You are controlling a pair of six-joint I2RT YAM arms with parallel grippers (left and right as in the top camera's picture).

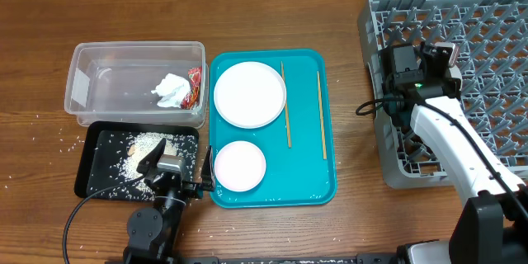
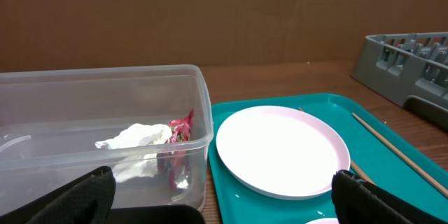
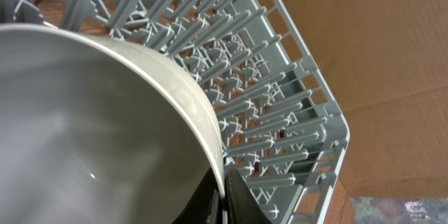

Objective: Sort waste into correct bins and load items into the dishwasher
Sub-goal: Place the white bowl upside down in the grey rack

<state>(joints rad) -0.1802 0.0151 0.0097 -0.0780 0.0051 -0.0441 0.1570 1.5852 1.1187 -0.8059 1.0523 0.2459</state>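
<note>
Leftmost on the table [image 1: 33,49], the clear tub [image 1: 136,45] holds the white napkin [image 1: 172,91] and foil wrapper [image 1: 195,87]; the black tray [image 1: 89,173] in front carries rice crumbs [image 1: 144,144]. The left hand [image 1: 157,161] hangs released, fingers [image 2: 84,196] wide, over that tray's right edge. The teal tray [image 1: 305,165] bears the large plate [image 1: 250,93], smaller plate [image 1: 239,166] and two chopsticks [image 1: 286,115]. Over the dish rack [image 1: 487,49], at its left side, the right hand [image 3: 222,199] pinches the bowl [image 3: 105,126] by its rim.

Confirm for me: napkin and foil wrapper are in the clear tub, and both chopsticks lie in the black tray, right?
No. The napkin and foil wrapper are in the clear tub, but both chopsticks lie on the teal tray, not the black tray, as the overhead view shows.
</note>
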